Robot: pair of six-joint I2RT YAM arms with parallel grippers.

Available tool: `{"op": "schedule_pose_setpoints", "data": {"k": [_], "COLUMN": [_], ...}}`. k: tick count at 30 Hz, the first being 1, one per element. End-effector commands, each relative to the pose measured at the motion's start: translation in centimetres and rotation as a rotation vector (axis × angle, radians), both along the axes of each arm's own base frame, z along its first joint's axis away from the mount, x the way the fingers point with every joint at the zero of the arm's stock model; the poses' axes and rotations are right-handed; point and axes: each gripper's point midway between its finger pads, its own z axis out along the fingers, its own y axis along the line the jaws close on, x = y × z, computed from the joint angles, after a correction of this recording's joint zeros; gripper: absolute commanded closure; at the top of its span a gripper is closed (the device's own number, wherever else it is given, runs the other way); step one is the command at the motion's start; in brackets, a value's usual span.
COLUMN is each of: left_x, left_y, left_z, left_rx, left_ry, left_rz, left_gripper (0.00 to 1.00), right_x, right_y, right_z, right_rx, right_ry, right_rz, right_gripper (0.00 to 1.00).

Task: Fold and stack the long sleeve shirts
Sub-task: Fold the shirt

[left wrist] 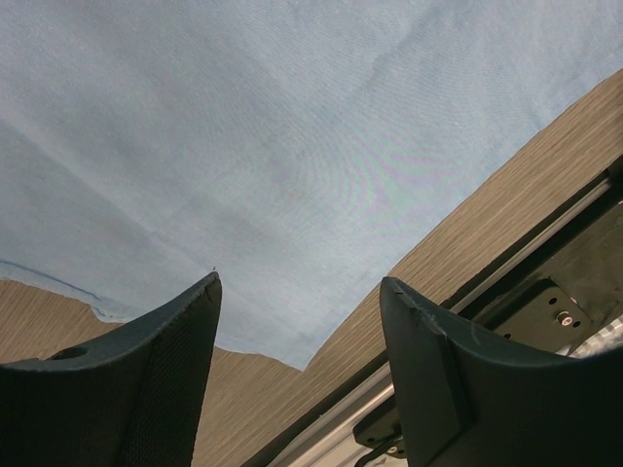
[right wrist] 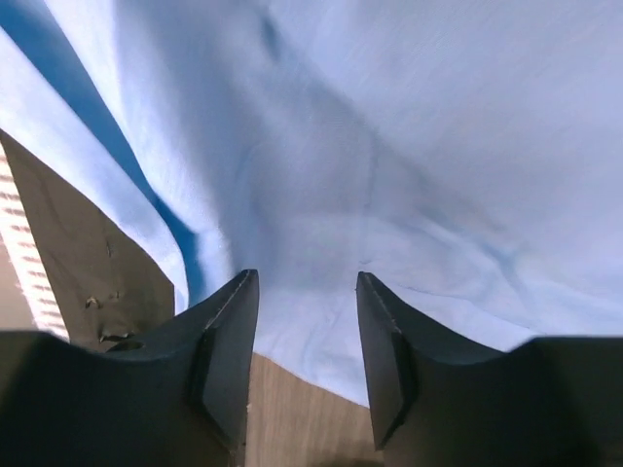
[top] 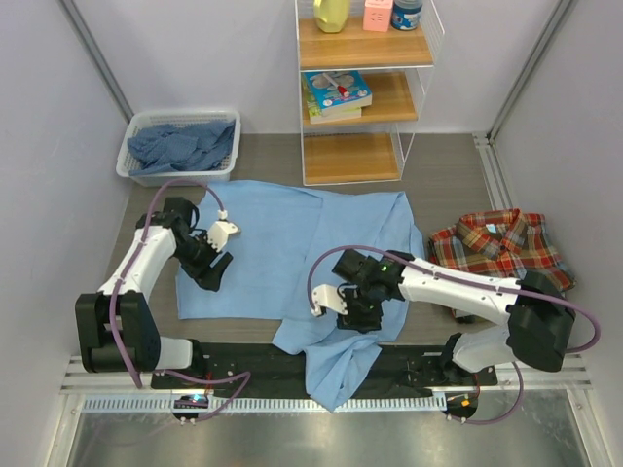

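A plain light blue shirt (top: 292, 248) lies spread on the table, one sleeve (top: 336, 375) hanging over the near edge. My left gripper (top: 212, 272) is open and empty, just above the shirt's near left part; in the left wrist view (left wrist: 300, 292) its jaws frame the cloth's corner (left wrist: 292, 195). My right gripper (top: 352, 309) is open and empty over the shirt's near right hem; in the right wrist view (right wrist: 307, 282) the cloth (right wrist: 389, 146) fills most of the frame. A folded plaid shirt (top: 501, 248) lies at the right. Darker blue shirts (top: 180, 144) fill a basket.
The white basket (top: 127, 161) stands at the back left. A wire shelf (top: 365, 107) with books and bottles stands at the back middle. A black rail (top: 243, 360) runs along the near table edge and also shows in the left wrist view (left wrist: 545, 292).
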Motion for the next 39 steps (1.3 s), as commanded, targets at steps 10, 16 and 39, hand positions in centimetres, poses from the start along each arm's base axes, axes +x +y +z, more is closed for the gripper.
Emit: {"op": "schedule_pose_setpoints", "data": {"k": [10, 16, 39], "left_x": [2.7, 3.2, 3.6], "left_y": [-0.3, 0.0, 2.3], "left_z": [2.1, 2.4, 0.5], "left_rx": [-0.171, -0.181, -0.137], "left_ry": [-0.078, -0.069, -0.038], "left_rz": [0.189, 0.199, 0.188], "left_gripper": [0.26, 0.24, 0.26], "right_x": [-0.4, -2.3, -2.3], "right_y": [15.8, 18.4, 19.7], "right_z": [7.7, 5.9, 6.3], "right_rx": [0.375, 0.36, 0.279], "right_ry": [-0.02, -0.063, -0.133], "right_rz": [-0.028, 0.035, 0.166], "right_gripper": [0.21, 0.23, 0.9]}}
